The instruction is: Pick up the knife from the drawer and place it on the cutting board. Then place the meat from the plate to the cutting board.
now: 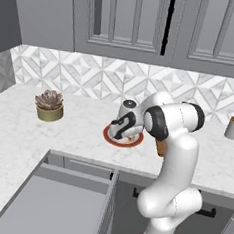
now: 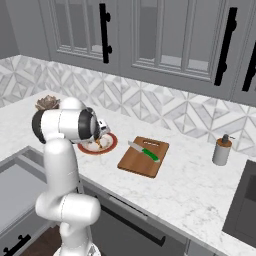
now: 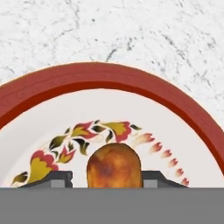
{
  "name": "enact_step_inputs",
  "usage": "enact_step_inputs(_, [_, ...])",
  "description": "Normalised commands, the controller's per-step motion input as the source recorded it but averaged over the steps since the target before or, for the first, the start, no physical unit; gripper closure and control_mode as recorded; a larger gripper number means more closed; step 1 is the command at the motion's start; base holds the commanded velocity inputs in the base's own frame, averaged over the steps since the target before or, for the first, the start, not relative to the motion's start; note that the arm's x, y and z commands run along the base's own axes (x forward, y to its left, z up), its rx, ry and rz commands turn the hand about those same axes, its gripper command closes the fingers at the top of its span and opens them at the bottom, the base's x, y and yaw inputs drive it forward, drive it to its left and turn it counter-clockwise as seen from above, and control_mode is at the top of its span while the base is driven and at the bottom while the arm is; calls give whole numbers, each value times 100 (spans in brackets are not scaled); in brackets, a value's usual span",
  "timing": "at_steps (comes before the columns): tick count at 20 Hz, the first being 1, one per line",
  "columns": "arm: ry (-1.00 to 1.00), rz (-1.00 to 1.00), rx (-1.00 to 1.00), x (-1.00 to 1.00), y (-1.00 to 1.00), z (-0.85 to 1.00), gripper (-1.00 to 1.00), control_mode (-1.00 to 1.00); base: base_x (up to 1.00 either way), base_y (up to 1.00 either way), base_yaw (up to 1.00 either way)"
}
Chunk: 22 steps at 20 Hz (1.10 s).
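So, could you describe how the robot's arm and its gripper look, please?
The arm is made of glossy white rounded segments, joined by dark, nearly black rings at the joints. No loose cables or markings show on it. The gripper sits on a white and black hand; in the hand view its two finger tips are small, dark grey and blocky, with flat tops.

The counter is showing polished white marble; the cutting board is looking like matt brown wood; the plate is appearing glazed ceramic.
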Motion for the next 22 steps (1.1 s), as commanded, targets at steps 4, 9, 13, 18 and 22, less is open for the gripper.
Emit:
enact_step_inputs(4, [9,0,3,-21,-12,-1,100,-100,0,0,0])
enact_step_inputs(9, [1,0,0,-84,-40,59,100,-100,0,0,0])
enact_step_inputs(13, [0,0,0,-100,-64,53,100,-100,0,0,0])
enact_step_inputs(18, [0,0,0,-74,-87,33,100,-100,0,0,0])
enact_step_inputs(22, [0,0,0,-18,-97,24,100,-100,0,0,0])
